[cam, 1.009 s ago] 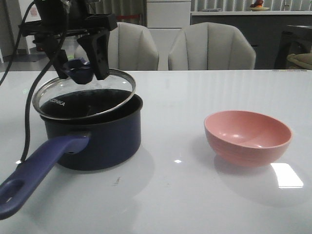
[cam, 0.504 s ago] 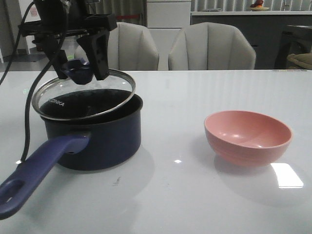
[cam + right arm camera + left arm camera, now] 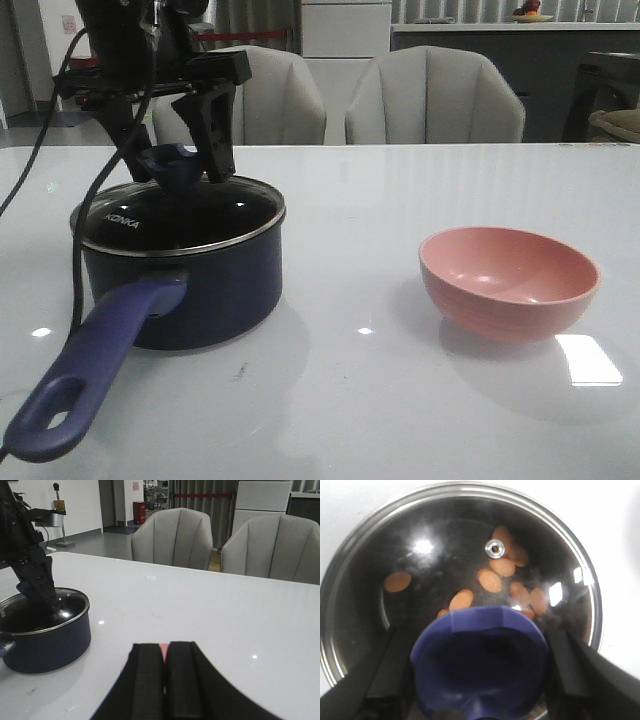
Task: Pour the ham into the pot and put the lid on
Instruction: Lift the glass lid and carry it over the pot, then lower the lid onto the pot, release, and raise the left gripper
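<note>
Now the round glass lid with metal rim (image 3: 180, 215) is sitting flat on the one dark navy saucepan with long purple-blue handle (image 3: 185, 290). The left gripper (image 3: 172, 160) is standing with its jaws spread on both sides of the blue knob (image 3: 480, 665). Through the glass about nine thin orange-pink ham pieces (image 3: 490, 580) are lying inside. One pink bowl (image 3: 508, 280) is resting well apart. The right gripper (image 3: 167, 680) is pressing its fingers together.

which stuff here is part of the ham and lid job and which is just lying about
Part of the job: ham inside the pot; lid seated on the pot; left gripper at the lid's knob; empty pink bowl.
Just there: chairs behind the table; right gripper.
</note>
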Robot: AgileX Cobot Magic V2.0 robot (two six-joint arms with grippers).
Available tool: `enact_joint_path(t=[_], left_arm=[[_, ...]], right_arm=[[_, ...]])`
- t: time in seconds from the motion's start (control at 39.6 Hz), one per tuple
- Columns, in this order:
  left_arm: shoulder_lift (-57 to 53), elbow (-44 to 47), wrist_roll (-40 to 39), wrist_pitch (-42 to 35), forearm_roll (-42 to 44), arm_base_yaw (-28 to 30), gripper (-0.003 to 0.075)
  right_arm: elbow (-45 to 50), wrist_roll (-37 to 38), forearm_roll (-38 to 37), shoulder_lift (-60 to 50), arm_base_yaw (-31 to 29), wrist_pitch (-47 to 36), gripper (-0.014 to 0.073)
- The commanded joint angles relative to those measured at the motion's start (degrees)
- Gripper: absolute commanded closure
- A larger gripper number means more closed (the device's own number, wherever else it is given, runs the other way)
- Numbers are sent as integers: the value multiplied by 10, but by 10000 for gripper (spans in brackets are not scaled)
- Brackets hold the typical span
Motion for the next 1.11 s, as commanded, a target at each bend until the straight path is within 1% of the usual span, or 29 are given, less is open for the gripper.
enact_joint_path(t=[0.0, 0.13, 0.18, 0.25, 0.3, 0.43, 0.71, 0.91, 1.08], left_arm=[[-24, -16, 0, 7, -6, -5, 421], [-23, -16, 0, 8, -6, -5, 295], [-23, -16, 0, 8, -6, -5, 231], [-23, -16, 0, 8, -6, -5, 167], [-23, -16, 0, 11, -6, -5, 142], [-23, -25, 0, 26, -6, -5, 134], [-39, -78, 0, 26, -5, -5, 134], [-90, -78, 0, 25, 42, -5, 134], [-140, -72, 0, 22, 65, -5, 134]], right_arm=[[-17, -5, 1, 4, 0, -41, 455], [-17, -5, 1, 4, 0, -41, 455], [-17, -5, 1, 4, 0, -41, 455], [-17, -5, 1, 4, 0, -41, 455], [-17, -5, 1, 4, 0, -41, 455], [-17, -5, 1, 4, 0, -41, 455], [-17, -5, 1, 4, 0, -41, 455], [-17, -5, 1, 4, 0, -41, 455], [-17, -5, 1, 4, 0, -41, 455]])
